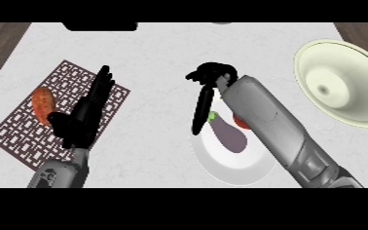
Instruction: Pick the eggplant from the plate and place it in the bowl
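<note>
I am looking at the eggplant (231,135), which is lying on the plate (230,169), in its upper left part, and nothing is gripping it. Its long axis is running from the green stem at the upper left down to the fat end at the lower right, almost in line with my right forearm. The right hand (214,78) is hanging beyond the stem end. Its fingers (201,109) are stretching straight down along the left side of the eggplant, just beside the stem, and they are not closing round anything, so the hand is spread and is carrying nothing. I cannot tell whether the fingertips are touching the plate or only hovering over it. So the eggplant is lying to the right of the fingers, partly beside the forearm. This hand is much nearer than the left hand (82,114), which is resting with straight fingers up at the left, well apart. I am judging that the coming move is depending on bringing the fingers across this axis, near the middle of the body, before closing. The bowl (352,63) is standing at the far right, well apart from the plate.
</note>
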Robot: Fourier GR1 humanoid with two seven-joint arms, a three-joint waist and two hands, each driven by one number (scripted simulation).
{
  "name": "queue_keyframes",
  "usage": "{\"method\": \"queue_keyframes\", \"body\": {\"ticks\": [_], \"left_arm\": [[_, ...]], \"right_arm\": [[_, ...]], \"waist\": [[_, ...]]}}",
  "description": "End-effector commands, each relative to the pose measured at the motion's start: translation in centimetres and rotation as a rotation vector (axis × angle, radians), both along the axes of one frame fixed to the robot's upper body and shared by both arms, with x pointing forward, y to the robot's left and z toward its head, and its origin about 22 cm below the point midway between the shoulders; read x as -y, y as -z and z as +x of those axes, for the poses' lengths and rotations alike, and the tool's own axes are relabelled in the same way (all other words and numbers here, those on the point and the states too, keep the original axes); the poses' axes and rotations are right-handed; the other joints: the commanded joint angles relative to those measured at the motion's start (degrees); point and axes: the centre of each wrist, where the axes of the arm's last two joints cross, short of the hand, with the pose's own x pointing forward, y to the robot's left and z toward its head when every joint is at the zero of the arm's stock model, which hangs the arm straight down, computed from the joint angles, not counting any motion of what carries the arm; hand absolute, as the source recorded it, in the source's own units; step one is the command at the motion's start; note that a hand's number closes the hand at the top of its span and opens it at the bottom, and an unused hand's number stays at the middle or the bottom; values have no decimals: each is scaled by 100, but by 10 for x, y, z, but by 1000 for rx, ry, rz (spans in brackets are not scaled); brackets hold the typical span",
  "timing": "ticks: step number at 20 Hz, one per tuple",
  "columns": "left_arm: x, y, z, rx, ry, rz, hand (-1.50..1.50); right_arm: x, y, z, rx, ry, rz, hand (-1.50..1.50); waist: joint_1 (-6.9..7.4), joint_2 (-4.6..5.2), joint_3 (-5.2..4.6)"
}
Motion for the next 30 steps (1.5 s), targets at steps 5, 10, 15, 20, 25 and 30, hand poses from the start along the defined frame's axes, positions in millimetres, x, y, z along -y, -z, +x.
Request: {"method": "queue_keyframes", "body": {"ticks": [5,10,15,20,25,30], "left_arm": [[15,3,1,-4,4,6,0],[-6,-3,9,-1,-16,13,0],[5,-7,-2,-5,12,10,0],[10,-3,3,3,5,-8,0],[-6,21,-18,7,0,9,0],[5,-5,-3,7,-4,0,0]], "right_arm": [[15,-1,-2,-62,41,16,-150],[4,4,-21,-86,86,51,-150],[20,-3,0,-114,137,21,-150],[37,14,-28,-120,153,12,-150],[28,40,-33,-114,161,23,-150],[36,53,-46,-87,122,-31,-150]], "waist": [[16,9,1],[-11,-1,1],[55,12,1],[-40,-9,0],[17,6,0],[2,3,1]]}}
